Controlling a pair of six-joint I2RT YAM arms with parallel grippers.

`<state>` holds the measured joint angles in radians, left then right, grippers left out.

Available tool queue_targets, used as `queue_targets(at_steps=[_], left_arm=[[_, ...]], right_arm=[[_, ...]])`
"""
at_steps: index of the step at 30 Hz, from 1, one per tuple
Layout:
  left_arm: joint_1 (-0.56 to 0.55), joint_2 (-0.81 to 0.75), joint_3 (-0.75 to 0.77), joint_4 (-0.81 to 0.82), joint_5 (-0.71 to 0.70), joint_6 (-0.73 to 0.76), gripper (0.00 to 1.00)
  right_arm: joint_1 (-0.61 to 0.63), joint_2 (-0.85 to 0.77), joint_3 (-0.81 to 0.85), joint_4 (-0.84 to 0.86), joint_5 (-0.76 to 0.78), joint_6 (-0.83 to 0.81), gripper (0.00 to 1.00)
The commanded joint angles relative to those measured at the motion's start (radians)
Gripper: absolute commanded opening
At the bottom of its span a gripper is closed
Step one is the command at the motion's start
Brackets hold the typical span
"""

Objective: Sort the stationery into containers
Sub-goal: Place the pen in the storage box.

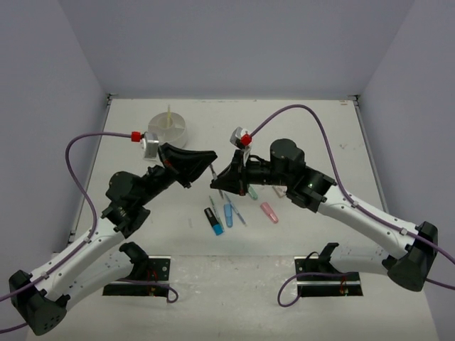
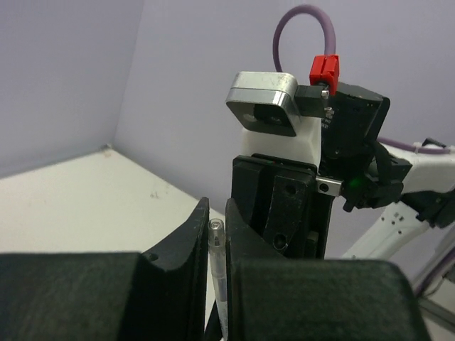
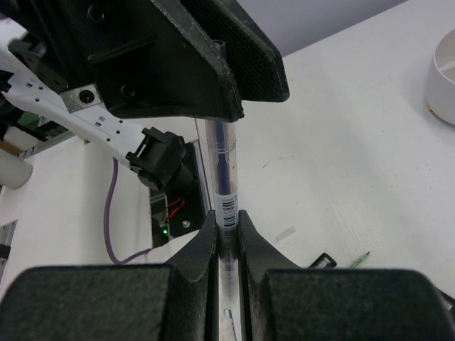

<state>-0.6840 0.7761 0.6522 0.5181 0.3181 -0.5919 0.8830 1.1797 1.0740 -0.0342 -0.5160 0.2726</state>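
A round white tub [image 1: 170, 132] stands toward the white table's [image 1: 320, 138] far left. Near the middle lie a black-capped highlighter [image 1: 213, 221], a blue highlighter [image 1: 228, 214], a pink highlighter [image 1: 269, 212] and a thin pen [image 1: 239, 213].

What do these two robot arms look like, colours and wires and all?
The left arm and right arm match: white lower segments, black joints, black wedge-shaped jaws. A looping purple cable with a red plug runs to a silver camera at each wrist.

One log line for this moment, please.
phase: pen handover, mid-air | right gripper: shut on pen | left gripper: shut on pen | highlighters: on table
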Motion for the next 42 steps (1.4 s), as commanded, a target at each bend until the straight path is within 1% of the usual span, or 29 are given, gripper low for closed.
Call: queue_targets(at_steps=[1, 4, 6, 9, 11, 12, 13, 14, 15, 16, 18, 19, 20, 21, 22, 23, 25, 27, 28, 31, 34, 36, 38, 42], left_arm=[[-0.025, -0.017, -0.168, -0.048, 0.142, -0.084, 0.0], [-0.051, -0.021, -0.194, -0.047, 0.128, -0.073, 0.0], [-0.061, -0.032, -0.195, -0.073, 0.108, -0.057, 0.0], [-0.062, -0.048, -0.14, -0.156, 0.076, -0.008, 0.0], [-0.062, -0.029, -0.104, -0.182, 0.079, 0.015, 0.0], [-0.062, -0.007, -0.059, -0.21, 0.079, 0.031, 0.0], [-0.062, 0.008, -0.04, -0.236, 0.058, 0.045, 0.0], [-0.062, 0.019, -0.017, -0.283, -0.03, 0.054, 0.0], [-0.062, 0.034, 0.028, -0.35, -0.169, 0.06, 0.0], [-0.062, 0.051, 0.076, -0.411, -0.3, 0.064, 0.0], [-0.061, 0.086, 0.178, -0.482, -0.472, 0.074, 0.0], [-0.06, 0.117, 0.225, -0.51, -0.587, 0.08, 0.0], [-0.06, 0.149, 0.249, -0.516, -0.696, 0.092, 0.0], [-0.059, 0.179, 0.275, -0.517, -0.802, 0.097, 0.0], [-0.056, 0.207, 0.304, -0.516, -0.896, 0.099, 0.0], [-0.048, 0.227, 0.324, -0.509, -0.935, 0.114, 0.0], [-0.009, 0.285, 0.379, -0.451, -1.043, 0.162, 0.0], [0.042, 0.379, 0.427, -0.402, -1.105, 0.205, 0.0], [0.095, 0.413, 0.464, -0.38, -1.124, 0.22, 0.0], [0.266, 0.546, 0.568, -0.344, -1.136, 0.223, 0.0], [0.356, 0.654, 0.612, -0.229, -1.116, 0.257, 0.0], [0.376, 0.714, 0.638, -0.133, -1.136, 0.316, 0.0], [0.397, 0.775, 0.674, -0.082, -1.126, 0.342, 0.0], [0.425, 0.892, 0.749, -0.072, -1.087, 0.364, 0.0]], right_arm=[[-0.05, 0.049, 0.309, 0.147, 0.155, 0.019, 0.0], [-0.053, 0.087, 0.402, 0.117, 0.158, 0.015, 0.0], [-0.054, 0.095, 0.418, 0.109, 0.158, 0.013, 0.0], [-0.057, 0.077, 0.305, 0.159, 0.166, 0.015, 0.0], [-0.063, 0.074, 0.254, 0.187, 0.172, 0.023, 0.0], [-0.073, 0.076, 0.22, 0.199, 0.162, 0.027, 0.0], [-0.078, 0.076, 0.197, 0.203, 0.157, 0.028, 0.0], [-0.078, 0.074, 0.174, 0.193, 0.159, 0.012, 0.05], [-0.079, 0.072, 0.14, 0.183, 0.175, -0.005, 0.14], [-0.078, 0.069, 0.103, 0.182, 0.2, -0.01, 0.26], [-0.081, 0.054, 0.02, 0.199, 0.234, -0.009, 0.63], [-0.081, 0.043, 0.0, 0.205, 0.27, -0.006, 0.81], [-0.082, 0.037, -0.028, 0.195, 0.31, -0.006, 0.92], [-0.082, 0.024, -0.054, 0.175, 0.344, -0.008, 0.98], [-0.082, 0.006, -0.075, 0.15, 0.379, -0.012, 0.99], [-0.083, -0.014, -0.091, 0.133, 0.452, -0.012, 0.99], [-0.085, -0.091, -0.158, 0.118, 0.523, -0.009, 0.99], [-0.085, -0.161, -0.209, 0.101, 0.554, -0.003, 0.99], [-0.086, -0.199, -0.233, 0.086, 0.557, 0.0, 0.99], [-0.086, -0.28, -0.3, 0.061, 0.553, 0.004, 0.99], [-0.086, -0.336, -0.34, 0.06, 0.543, 0.009, 0.99], [-0.086, -0.353, -0.354, 0.052, 0.526, 0.013, 0.99], [-0.086, -0.358, -0.36, 0.056, 0.522, 0.014, 0.99], [-0.085, -0.352, -0.357, 0.062, 0.488, 0.019, 0.99]])
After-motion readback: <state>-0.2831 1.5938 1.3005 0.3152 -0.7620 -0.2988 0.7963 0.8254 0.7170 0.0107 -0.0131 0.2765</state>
